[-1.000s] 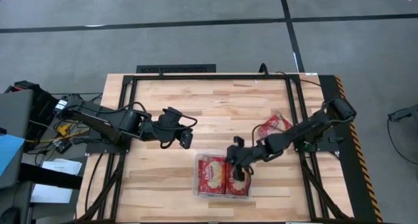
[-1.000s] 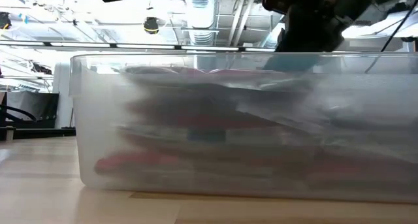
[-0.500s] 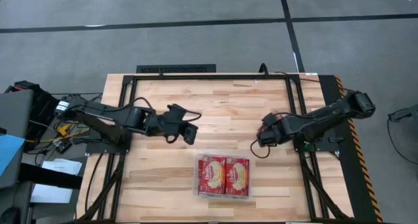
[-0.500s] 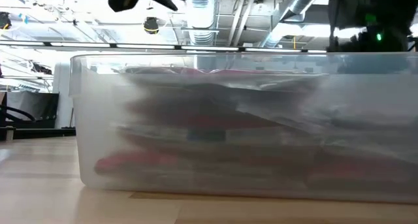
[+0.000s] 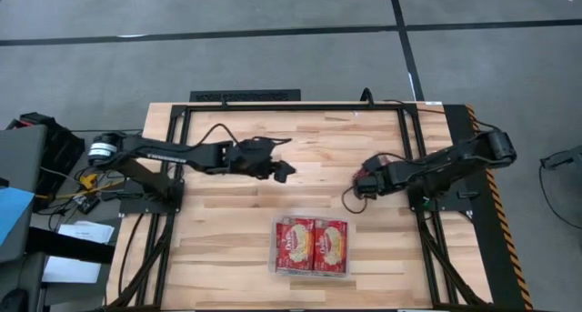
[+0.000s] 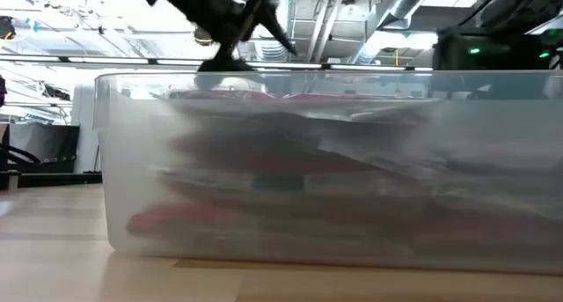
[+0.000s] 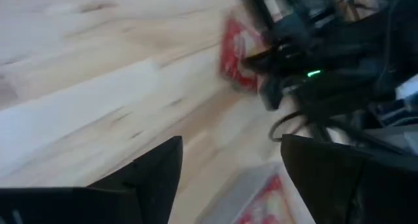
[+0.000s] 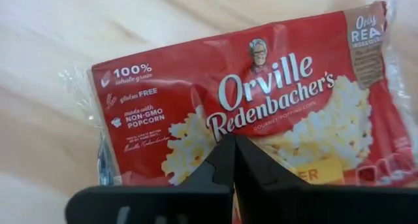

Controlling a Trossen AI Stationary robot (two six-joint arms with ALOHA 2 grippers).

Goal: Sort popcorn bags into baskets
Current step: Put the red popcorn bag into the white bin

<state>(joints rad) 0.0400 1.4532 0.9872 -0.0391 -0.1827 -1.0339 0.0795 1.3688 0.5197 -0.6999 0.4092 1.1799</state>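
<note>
A clear bin (image 5: 274, 248) near the table's front edge holds red popcorn bags (image 5: 312, 243), two side by side on top; the low view shows more stacked beneath (image 6: 281, 174). One loose red bag (image 8: 261, 106) lies flat on the wood at the right, also seen in the left wrist view (image 7: 236, 54). My right gripper (image 8: 234, 152) hangs shut over this bag's middle and covers it in the high view (image 5: 364, 185). My left gripper (image 7: 228, 172) stands open above the table's centre (image 5: 284, 171), nothing between its fingers. My right gripper points its shut fingers (image 8: 225, 162) down at the middle of the loose bag's printed face (image 8: 215, 129). I cannot tell whether the tips touch it. The bag lies flat on the table.
Bare wood lies between the two grippers and behind the bin. A black metal frame (image 5: 300, 105) runs round the table top. Cables trail beside the right arm (image 5: 350, 201).
My right gripper has left the bin's right half and gone toward the far right, stopping over the loose bag. My left gripper has reached from the table's left toward its centre and has opened. The bin and its bags have stayed put.
</note>
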